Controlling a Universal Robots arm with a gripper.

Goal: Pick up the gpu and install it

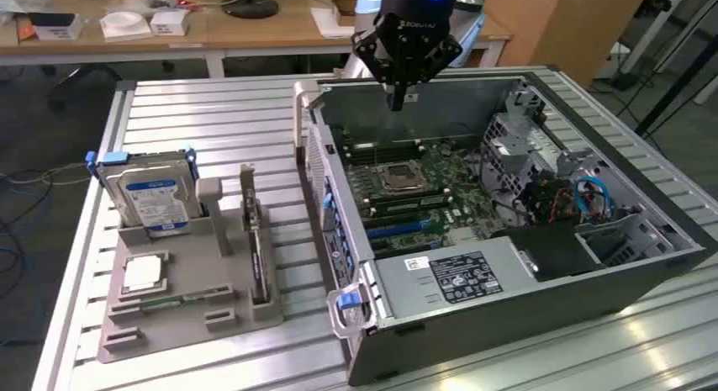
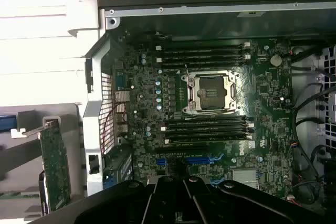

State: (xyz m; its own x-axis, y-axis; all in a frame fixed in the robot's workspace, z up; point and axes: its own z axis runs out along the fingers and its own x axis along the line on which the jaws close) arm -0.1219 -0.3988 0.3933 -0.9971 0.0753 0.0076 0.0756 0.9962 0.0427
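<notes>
The gripper (image 1: 396, 103) is clenched on nothing; the gpu (image 1: 256, 240) is stood edgewise well aside, beyond the case wall (image 1: 319, 168), lengthwise along it.

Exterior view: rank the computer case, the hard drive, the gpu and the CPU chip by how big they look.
1. computer case
2. hard drive
3. CPU chip
The gpu stands edge-on, showing a long thin sliver, so I can't place it fairly.

Slatted table (image 1: 202, 113) bears tray (image 1: 200, 255) (grey) and case (image 1: 527, 325).
</notes>
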